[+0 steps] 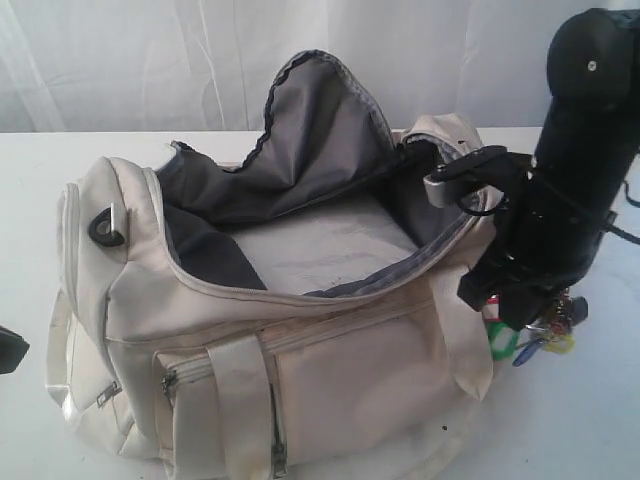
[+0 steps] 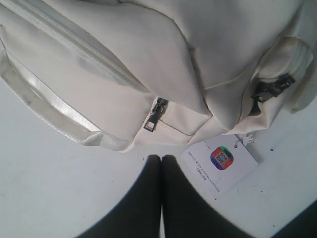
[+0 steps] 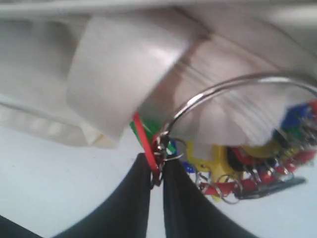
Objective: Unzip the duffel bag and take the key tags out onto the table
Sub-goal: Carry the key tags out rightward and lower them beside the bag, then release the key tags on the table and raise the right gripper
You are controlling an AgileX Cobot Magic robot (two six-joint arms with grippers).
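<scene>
The cream duffel bag (image 1: 300, 340) lies on the white table (image 1: 590, 420) with its top zipper undone and the grey lining (image 1: 320, 150) standing up. My right gripper (image 3: 156, 161) is shut on the key tags (image 3: 247, 168), pinching a red tag and the metal ring (image 3: 233, 89) between its fingertips. The bunch hangs just off the bag's right end, close to the tabletop, and shows as coloured tags (image 1: 530, 340) under the right arm (image 1: 560, 200). My left gripper (image 2: 161, 158) is shut on nothing, over the table beside the bag's end pocket (image 2: 163, 104).
A white paper hang tag (image 2: 220, 161) with a coloured square lies on the table near the left gripper. Black zipper pulls (image 2: 270, 89) hang on the bag's end. A white curtain (image 1: 150, 60) closes off the back.
</scene>
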